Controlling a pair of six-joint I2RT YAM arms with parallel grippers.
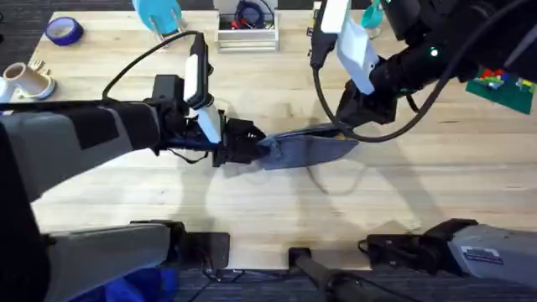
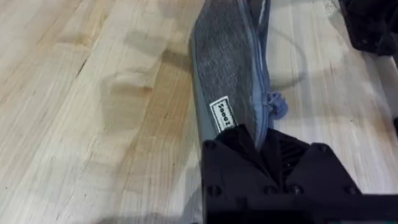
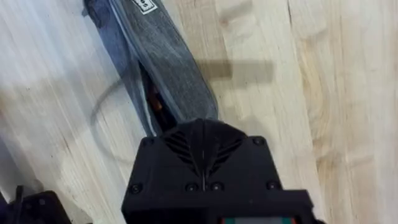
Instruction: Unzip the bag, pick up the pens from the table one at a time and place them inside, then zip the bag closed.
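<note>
The grey-blue bag (image 1: 306, 149) hangs stretched between both grippers just over the table (image 1: 277, 210), with its shadow beneath it. My left gripper (image 1: 252, 144) is shut on the bag's left end, next to the white label (image 2: 222, 114) and the blue zipper pull cord (image 2: 277, 102). At the other end my right gripper (image 1: 340, 127) is shut at the zipper. In the right wrist view the bag (image 3: 168, 56) shows a dark gap in the zipper (image 3: 149, 99) near my right gripper (image 3: 186, 124), with something reddish inside. The pens are out of view.
Along the far edge stand a blue tape roll (image 1: 63, 31), a teal object (image 1: 159, 15) and a white tray of cables (image 1: 247, 25). A cream object (image 1: 29, 80) lies far left, a green board with bricks (image 1: 503, 88) far right. Bare wood stretches in front of the bag.
</note>
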